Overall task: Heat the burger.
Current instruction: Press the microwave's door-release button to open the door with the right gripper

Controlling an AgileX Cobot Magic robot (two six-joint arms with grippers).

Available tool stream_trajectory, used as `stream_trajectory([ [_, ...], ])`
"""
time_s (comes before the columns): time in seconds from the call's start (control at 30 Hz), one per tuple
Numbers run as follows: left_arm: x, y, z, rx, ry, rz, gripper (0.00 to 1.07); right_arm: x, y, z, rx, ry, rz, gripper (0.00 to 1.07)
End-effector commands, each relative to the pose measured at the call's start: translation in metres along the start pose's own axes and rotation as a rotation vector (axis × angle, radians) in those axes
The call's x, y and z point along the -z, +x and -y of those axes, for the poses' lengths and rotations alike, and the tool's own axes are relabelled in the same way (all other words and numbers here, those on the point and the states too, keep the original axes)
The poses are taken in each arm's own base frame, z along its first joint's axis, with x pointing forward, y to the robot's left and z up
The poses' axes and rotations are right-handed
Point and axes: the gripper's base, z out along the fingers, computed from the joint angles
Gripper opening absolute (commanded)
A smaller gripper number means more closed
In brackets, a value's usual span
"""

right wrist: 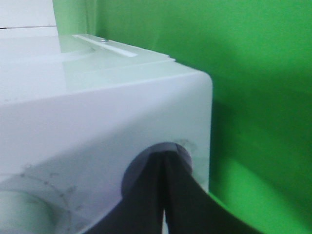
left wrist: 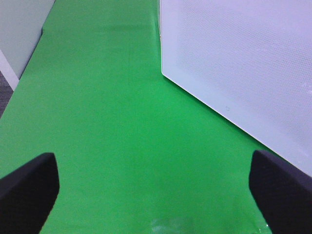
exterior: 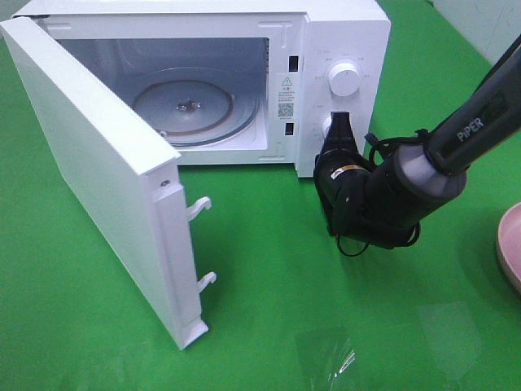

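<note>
Your right pincer (right wrist: 164, 161) is closed, fingertips pressed together with nothing between them, its tip at the lower dial (exterior: 336, 122) on the white microwave (exterior: 346, 32). Your left pincer (left wrist: 156, 195) is spread wide and holds nothing, above the green worktop (exterior: 269, 244) just beside the microwave door (exterior: 98, 163), which stands wide open. The glass turntable (exterior: 191, 106) is bare. A pink plate (exterior: 511, 244) shows at the worktop's right edge. You cannot tell where the burger is.
</note>
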Motion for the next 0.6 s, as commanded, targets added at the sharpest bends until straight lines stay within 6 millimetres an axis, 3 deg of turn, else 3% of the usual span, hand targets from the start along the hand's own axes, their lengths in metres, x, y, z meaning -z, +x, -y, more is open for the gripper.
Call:
stream_trajectory([
  [0.03,0.001,0.001,0.001,0.008,0.003,0.026,0.98,-0.016,-0.002,-0.06,0.01,-0.32,-0.023,0.0],
  [0.2,0.001,0.001,0.001,0.008,0.003,0.026,0.98,-0.013,0.0,-0.057,0.025,-0.257,-0.07,0.0],
  [0.6,0.001,0.001,0.001,0.008,0.003,0.026,0.98,0.029,-0.012,-0.033,0.081,-0.048,-0.201,0.0],
])
